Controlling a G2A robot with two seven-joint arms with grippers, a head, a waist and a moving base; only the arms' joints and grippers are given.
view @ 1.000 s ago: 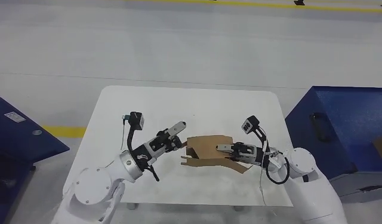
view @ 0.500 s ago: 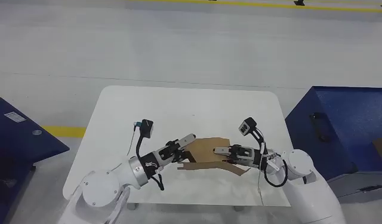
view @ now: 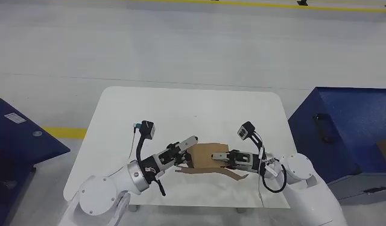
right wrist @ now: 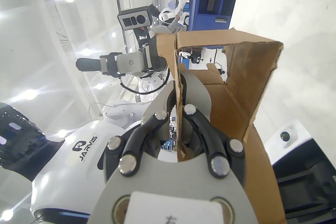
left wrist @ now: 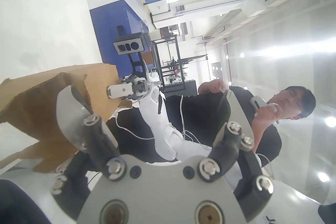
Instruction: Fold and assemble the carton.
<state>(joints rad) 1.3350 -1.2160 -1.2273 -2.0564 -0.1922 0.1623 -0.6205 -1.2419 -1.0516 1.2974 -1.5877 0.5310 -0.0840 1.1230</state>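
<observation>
The carton (view: 205,152) lies lengthwise between the arms, the right gripper (right wrist: 179,93) clenched on one wall, the left gripper (view: 191,142) spread open at the opposite end.

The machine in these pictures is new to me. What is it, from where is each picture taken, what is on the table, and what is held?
It is a two-armed robot at a white table. The wide picture looks down from a camera above its arms; the other two come from cameras on its wrists. At the table's near side is one brown carton, not yet assembled. The right gripper is shut on a carton wall. The left gripper is open, close beside the carton.
</observation>
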